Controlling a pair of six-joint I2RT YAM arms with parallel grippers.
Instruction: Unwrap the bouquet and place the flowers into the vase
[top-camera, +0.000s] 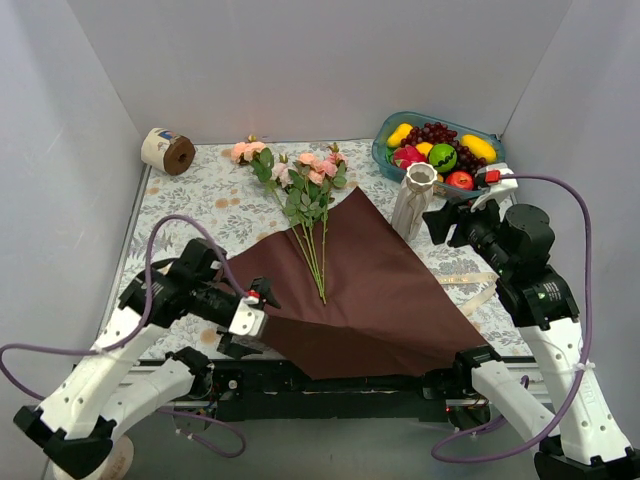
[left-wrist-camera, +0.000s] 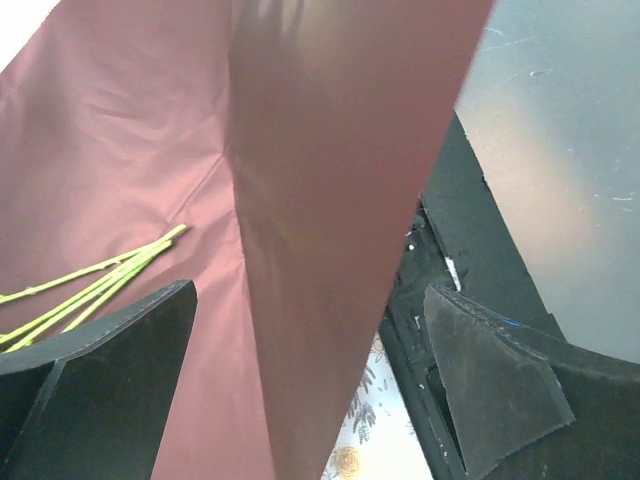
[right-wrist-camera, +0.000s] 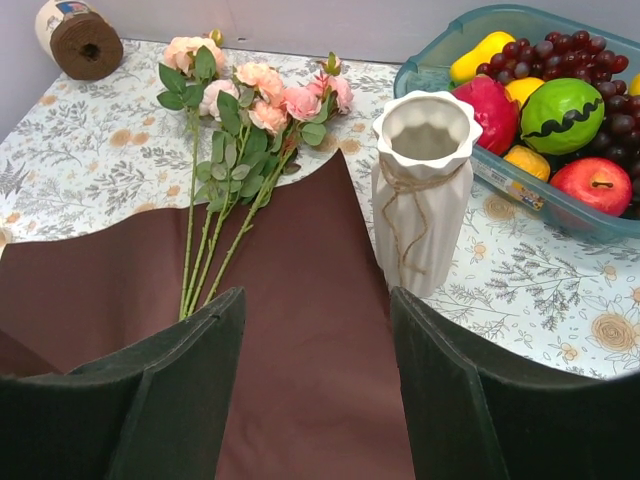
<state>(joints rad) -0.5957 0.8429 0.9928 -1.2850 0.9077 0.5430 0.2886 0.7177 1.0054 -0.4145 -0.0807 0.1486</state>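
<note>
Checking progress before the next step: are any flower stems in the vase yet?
No: the vase has an empty mouth, and the flowers lie flat with their stems on the opened dark red paper.

Bright even light from above, soft shadows. My left wrist view: dark red paper (left-wrist-camera: 330, 200) close, blurred, faint sheen. Right view sharp.

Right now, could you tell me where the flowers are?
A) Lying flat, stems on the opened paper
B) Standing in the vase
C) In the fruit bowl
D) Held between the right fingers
A: the flowers lie flat with their stems across the unfolded paper, and the vase beside them stands empty.
</note>
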